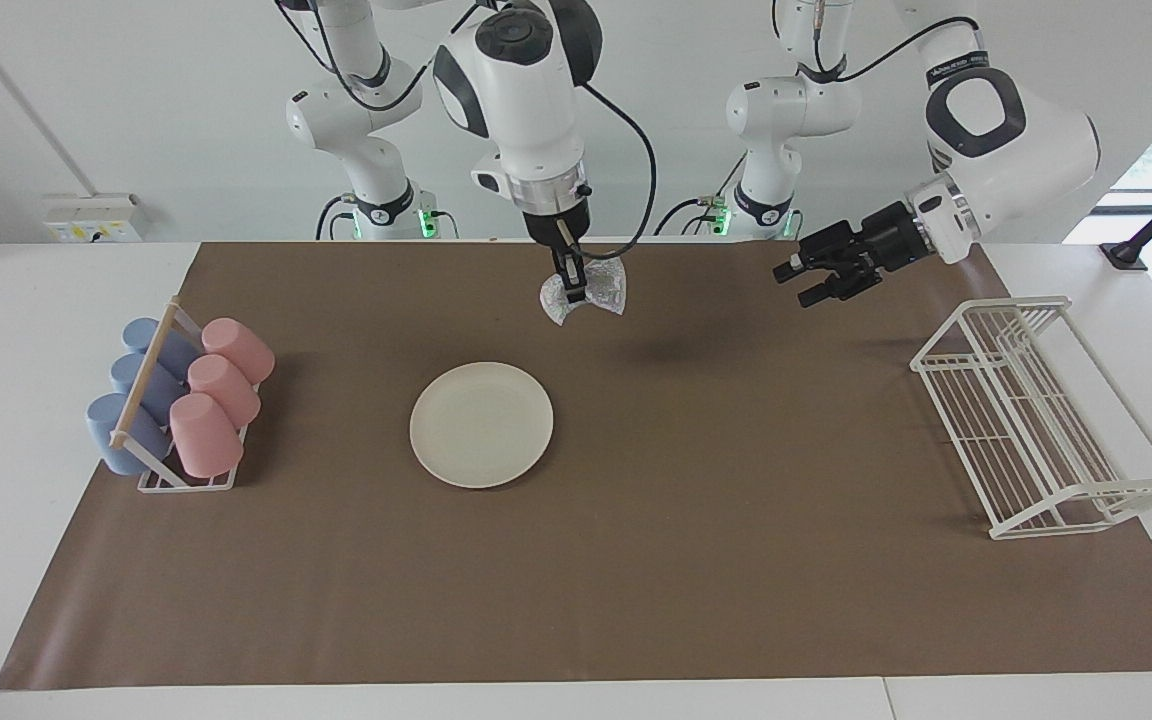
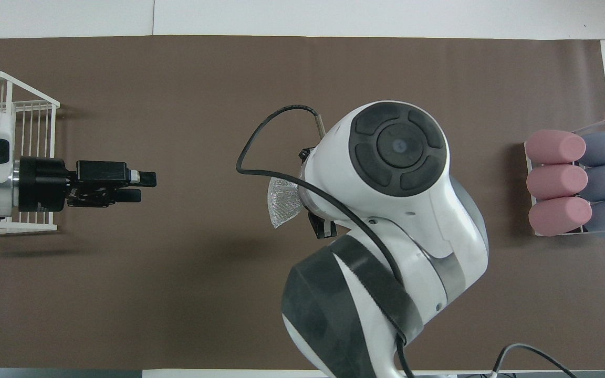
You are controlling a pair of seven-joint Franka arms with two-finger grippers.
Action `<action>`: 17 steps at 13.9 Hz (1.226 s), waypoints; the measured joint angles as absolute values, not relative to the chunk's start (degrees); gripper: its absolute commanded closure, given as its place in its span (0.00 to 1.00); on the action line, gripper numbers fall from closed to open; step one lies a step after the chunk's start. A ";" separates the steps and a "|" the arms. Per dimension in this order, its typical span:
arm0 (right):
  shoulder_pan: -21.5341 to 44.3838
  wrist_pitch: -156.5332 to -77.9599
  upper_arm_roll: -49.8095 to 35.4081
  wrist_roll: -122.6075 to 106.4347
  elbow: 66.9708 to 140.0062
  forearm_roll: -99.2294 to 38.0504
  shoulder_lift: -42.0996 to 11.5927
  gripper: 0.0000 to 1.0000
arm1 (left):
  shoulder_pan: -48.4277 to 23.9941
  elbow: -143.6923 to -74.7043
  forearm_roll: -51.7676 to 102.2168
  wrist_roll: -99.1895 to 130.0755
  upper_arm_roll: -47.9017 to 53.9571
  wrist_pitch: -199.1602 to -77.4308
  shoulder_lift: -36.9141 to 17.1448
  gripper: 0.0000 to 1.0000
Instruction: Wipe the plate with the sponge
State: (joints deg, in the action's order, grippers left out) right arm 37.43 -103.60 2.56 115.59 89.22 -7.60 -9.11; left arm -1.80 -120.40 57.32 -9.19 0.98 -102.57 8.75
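Paper mat (image 1: 736,560), broad and brown, covers the table. At its centre lies the round cream-white plate (image 1: 481,424), bare and untouched. High at the plate's one o'clock in the facing view, the right gripper (image 1: 570,283) hangs clamped on the small silvery mesh sponge (image 1: 591,293), clear of the plate. At three o'clock of the sponge, the left gripper (image 1: 804,282) waits with its pincer apart, near the white wire rack (image 1: 1036,420). Wiping looks finished or paused; I can't tell which.

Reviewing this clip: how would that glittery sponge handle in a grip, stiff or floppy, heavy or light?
Probably floppy: the sponge droops in wrinkled folds on both sides of the right gripper. Likely light, since a narrow pinch carries it in the air. Its mesh looks compressible and unlikely to slip.
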 measured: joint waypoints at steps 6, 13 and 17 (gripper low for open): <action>42.47 -103.64 2.50 122.66 88.91 -6.72 -9.14 1.00 | -8.93 -126.87 76.10 -20.17 1.30 -102.62 8.84 0.00; 42.36 -103.64 2.78 122.69 88.91 -6.71 -9.17 1.00 | -12.21 -128.10 80.01 -22.54 1.28 -102.68 7.45 0.07; 42.36 -103.64 2.79 122.69 88.91 -6.71 -9.17 1.00 | -13.13 -128.10 80.51 -22.44 1.26 -103.18 7.43 0.74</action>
State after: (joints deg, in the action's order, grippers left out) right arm 42.36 -103.64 2.79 122.69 88.91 -6.71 -9.17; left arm -13.13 -128.10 80.51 -22.44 1.26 -103.18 7.43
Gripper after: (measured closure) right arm 0.894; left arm 0.119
